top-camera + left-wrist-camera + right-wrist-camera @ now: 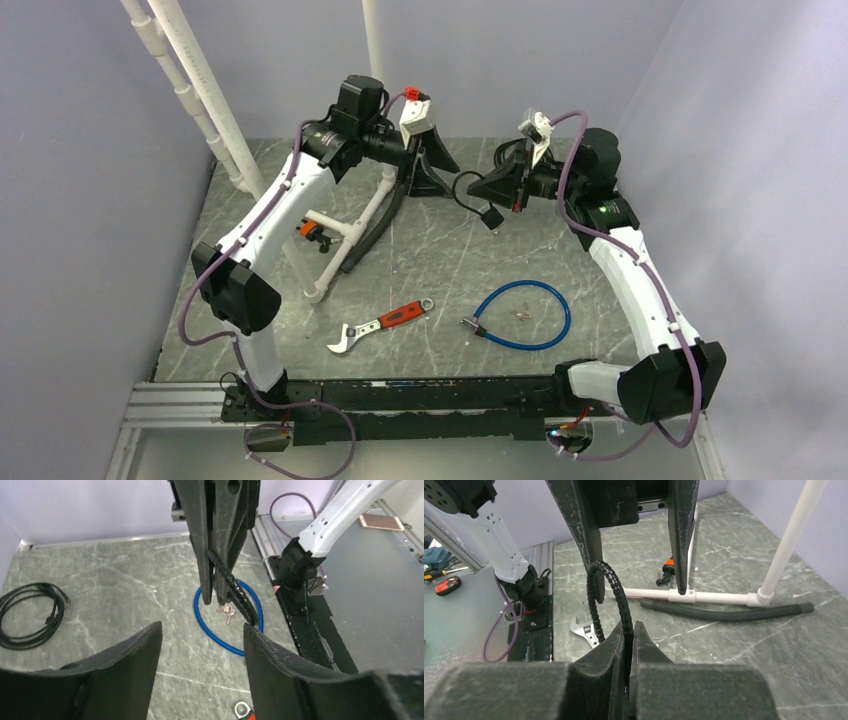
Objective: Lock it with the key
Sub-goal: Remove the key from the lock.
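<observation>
Right wrist view: my right gripper (630,627) is pinched shut on the black cable (619,592), presenting it to my left gripper (202,630), part open and empty. Key (227,614) lies unpicked inside the blue loop (197,612) below.

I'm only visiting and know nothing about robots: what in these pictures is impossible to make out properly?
Keys: top view, too small to count.
Dark piece dangling from the black cord: top view, too small to show a keyhole.
Wrench: right wrist view, handle hidden behind the right fingers; left wrist view, cut off by the bottom edge.
</observation>
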`<state>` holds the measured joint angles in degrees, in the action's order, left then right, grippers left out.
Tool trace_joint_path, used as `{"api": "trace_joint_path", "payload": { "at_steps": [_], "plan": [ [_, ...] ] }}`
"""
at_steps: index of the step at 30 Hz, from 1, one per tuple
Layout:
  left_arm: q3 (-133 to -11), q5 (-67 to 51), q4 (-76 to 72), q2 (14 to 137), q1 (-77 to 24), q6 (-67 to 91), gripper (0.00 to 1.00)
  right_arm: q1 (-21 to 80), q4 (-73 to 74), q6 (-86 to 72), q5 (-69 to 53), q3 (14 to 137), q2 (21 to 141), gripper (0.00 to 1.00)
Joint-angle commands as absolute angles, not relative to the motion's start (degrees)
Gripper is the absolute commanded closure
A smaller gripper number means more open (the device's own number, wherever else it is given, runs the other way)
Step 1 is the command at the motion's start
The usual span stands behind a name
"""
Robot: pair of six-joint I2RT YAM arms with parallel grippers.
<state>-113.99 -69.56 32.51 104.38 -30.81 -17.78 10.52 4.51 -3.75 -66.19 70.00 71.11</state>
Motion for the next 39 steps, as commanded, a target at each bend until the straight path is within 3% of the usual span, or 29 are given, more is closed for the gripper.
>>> {"api": "trace_joint_path", "payload": {
  "at_steps": [1, 7, 10, 13, 16, 17, 19, 21, 24, 30, 39],
  "plan": [
    [-115.6, -61.9, 42.4, 101.8, -33.8, -30.2, 0.32, 9.0, 7.5, 1.1, -67.0, 70.5, 67.6, 1.0],
    [-115.8, -61.3, 42.4, 101.5, -36.7, -31.1, 0.3, 8.4, 11.5, 4.5, -66.9, 69.5, 66.5, 1.0],
    [-114.9, -61.6, 40.4, 100.6, -36.7, -29.9, 0.37, 8.4, 11.9, 4.7, -66.7, 69.2, 66.2, 1.0],
    [-112.7, -62.3, 34.0, 99.3, -36.7, -25.1, 0.56, 8.5, 12.4, 4.9, -66.8, 68.9, 66.2, 1.0],
    [-112.5, -62.3, 31.5, 99.3, -36.7, -22.6, 0.92, 8.5, 14.5, 6.7, -67.0, 69.1, 66.3, 1.0],
    [-113.0, -61.8, 31.7, 99.5, -36.7, -22.6, 1.0, 8.4, 16.0, 7.8, -66.7, 69.4, 66.4, 0.96],
    [-114.0, -61.0, 33.7, 100.0, -36.7, -23.6, 1.0, 8.4, 21.8, 11.7, -66.2, 71.0, 67.0, 0.63],
    [-115.6, -60.2, 35.6, 100.6, -36.7, -24.5, 1.0, 8.4, 33.2, 18.6, -65.3, 74.2, 68.7, 0.41],
    [-116.9, -59.8, 37.6, 101.2, -36.7, -25.9, 1.0, 8.4, 47.5, 29.5, -63.0, 79.3, 72.3, 0.31],
    [-118.2, -61.6, 40.5, 102.0, -36.8, -28.7, 1.0, 8.4, 53.3, 35.1, -61.4, 81.4, 74.4, 0.34],
    [-120.6, -61.0, 43.1, 103.4, -37.1, -29.9, 1.0, 8.9, 52.8, 35.9, -60.7, 82.2, 75.3, 0.6]
  ]
}}
